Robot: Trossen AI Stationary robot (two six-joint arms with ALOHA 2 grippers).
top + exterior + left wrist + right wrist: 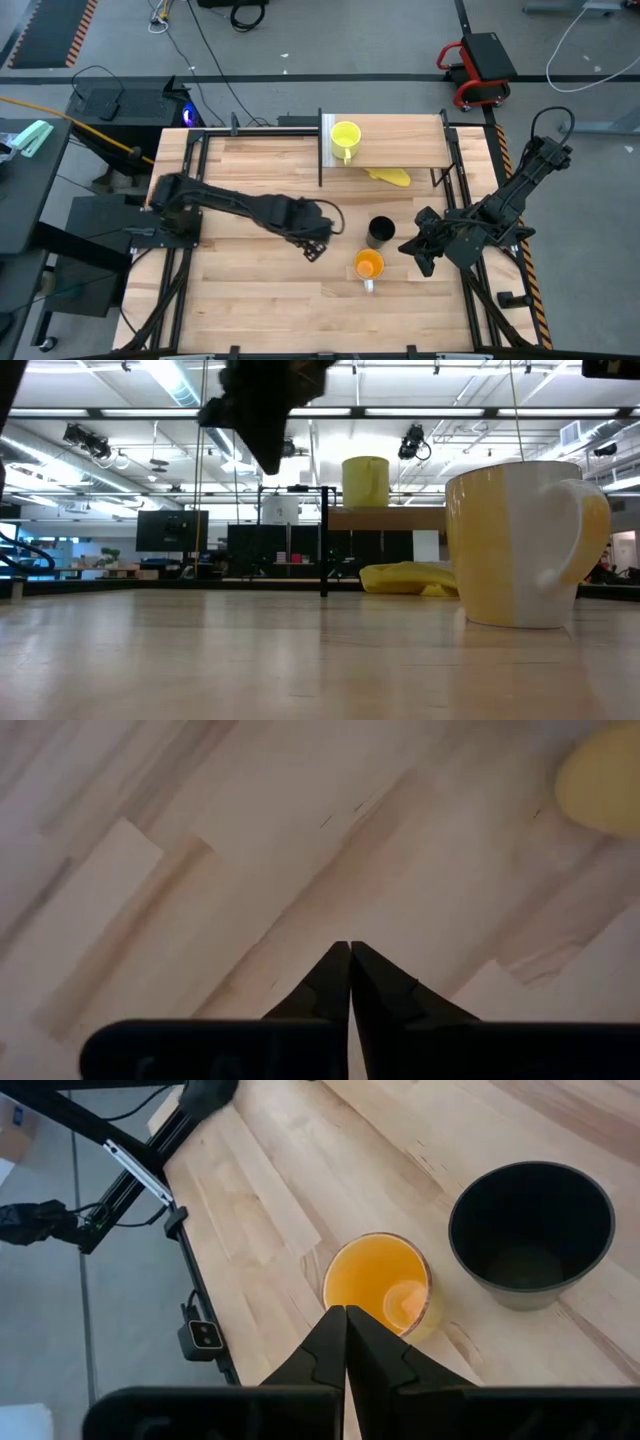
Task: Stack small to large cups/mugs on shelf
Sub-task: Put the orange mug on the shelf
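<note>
The small yellow mug (345, 137) (365, 482) stands upright on the shelf (405, 148) (390, 518), near its whitish end panel. The black cup (381, 232) (530, 1230) and the orange mug (368, 265) (520, 545) (380, 1285) stand upright on the table, close together, both open upward. The orange mug's white handle points toward the near edge. My right gripper (420, 250) (346, 1315) is shut, just right of the orange mug and above table level. My left gripper (315, 245) (350, 955) is shut, hovering left of both cups.
A flat yellow lump (390, 176) (405, 577) lies on the table by the shelf's near side. Thin black posts (324, 540) carry the shelf. Bare planks (260, 300) stretch across the table's near left part. Black frame rails (150, 1175) run along the table's edges.
</note>
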